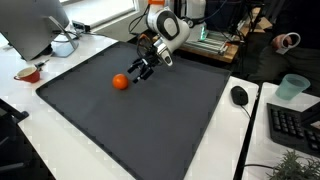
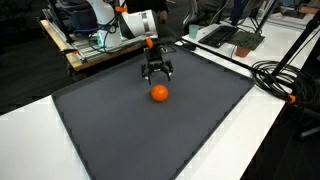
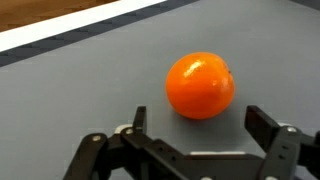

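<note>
The claw [image 1: 141, 69] is a black, angular two-finger unit with open linkage bars. Its jaws are spread wide and pinch nothing. In the wrist view its two blunt dark fingers [image 3: 263, 126] stand well apart at the lower edge of the picture, on either side of the orange [image 3: 200, 86]. The fruit lies just ahead of the fingertips and not between them. The orange is round and slightly flattened, with a glossy, finely dimpled skin that catches a bright highlight on top. It rests directly on the mat [image 3: 70, 100] and nothing touches it. In both exterior views the orange [image 1: 120, 82] [image 2: 158, 94] sits near the claw [image 2: 156, 74], just past its tips and lower than them, with a small gap of bare mat between. The mat [image 2: 120, 130] under the claw is a large, flat, matte charcoal sheet with a faint cloth-like grain. It lies on a smooth white table [image 1: 70, 160]. The arm [image 1: 166, 27] is made of rounded white shells with an orange band at the wrist. It comes in from the mat's far edge, bends at the wrist, and points the claw more sideways than downward, with the fingertips held above the mat. Well away from the claw, off the mat's edge, lie a rounded black computer mouse [image 1: 239, 95] and a black keyboard [image 1: 295, 125].
</note>
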